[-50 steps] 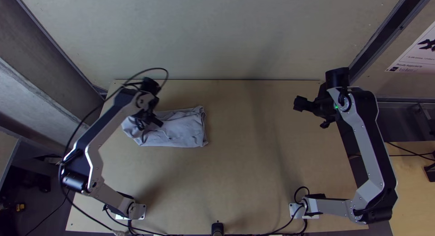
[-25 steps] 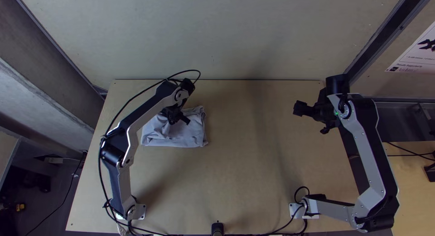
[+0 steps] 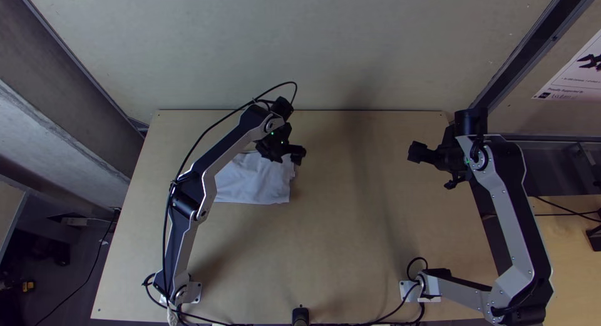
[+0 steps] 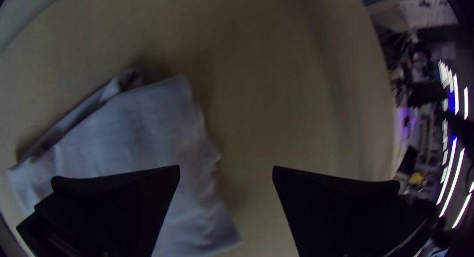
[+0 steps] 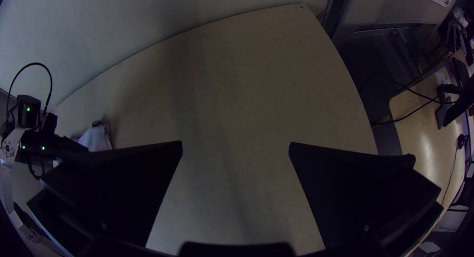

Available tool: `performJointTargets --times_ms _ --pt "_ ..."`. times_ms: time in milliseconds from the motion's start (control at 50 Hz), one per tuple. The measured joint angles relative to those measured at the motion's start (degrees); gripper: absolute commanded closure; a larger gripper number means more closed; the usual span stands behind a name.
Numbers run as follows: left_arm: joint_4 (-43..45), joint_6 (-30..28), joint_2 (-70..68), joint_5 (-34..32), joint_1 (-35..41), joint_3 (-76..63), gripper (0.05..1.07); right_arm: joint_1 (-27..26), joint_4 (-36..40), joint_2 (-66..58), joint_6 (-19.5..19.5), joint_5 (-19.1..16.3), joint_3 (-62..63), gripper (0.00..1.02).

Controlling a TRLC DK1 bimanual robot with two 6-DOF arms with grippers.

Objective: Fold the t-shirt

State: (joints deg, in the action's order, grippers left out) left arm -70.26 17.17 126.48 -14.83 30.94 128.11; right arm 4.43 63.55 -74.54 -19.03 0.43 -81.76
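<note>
Partly under left gripper (image 3: 299, 154), t-shirt (image 3: 253, 183).

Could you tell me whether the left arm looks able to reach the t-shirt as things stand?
Probably yes: the left gripper hangs open at the edge of the t-shirt, one finger over it with nothing in between, and the right gripper is off to the side, out of the way.

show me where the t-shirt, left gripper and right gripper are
T-shirt (image 3: 253, 181), top view, middle of the visible cloth
Left gripper (image 4: 226, 168), left wrist view, midway between fingertips
Right gripper (image 5: 236, 144), right wrist view, midway between fingertips
</note>
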Motion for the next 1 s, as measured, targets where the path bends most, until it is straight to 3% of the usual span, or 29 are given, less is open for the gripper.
performJointTargets --times_ms 240,340,560,700,1000 --pt "2.2 4.3 1.2 -3.0 -1.5 0.1 0.09 0.0 -0.1 1.1 0.0 0.0 0.0 0.03" --pt "2.2 3.8 0.9 0.5 -1.8 0.0 0.09 0.0 -0.5 1.4 0.7 0.0 0.0 0.03" --pt "2.1 -1.7 -6.2 8.0 -4.0 -4.3 0.09 -0.5 -8.8 1.7 5.8 0.0 0.0 0.03" --pt "2.1 -6.6 -15.5 10.1 -7.9 -5.5 0.10 -1.8 -17.7 2.5 9.3 0.0 -0.3 0.03" --pt "2.4 -14.0 -31.8 10.9 -19.7 -7.3 0.10 -3.2 -25.5 2.7 13.0 0.0 -8.3 0.03"
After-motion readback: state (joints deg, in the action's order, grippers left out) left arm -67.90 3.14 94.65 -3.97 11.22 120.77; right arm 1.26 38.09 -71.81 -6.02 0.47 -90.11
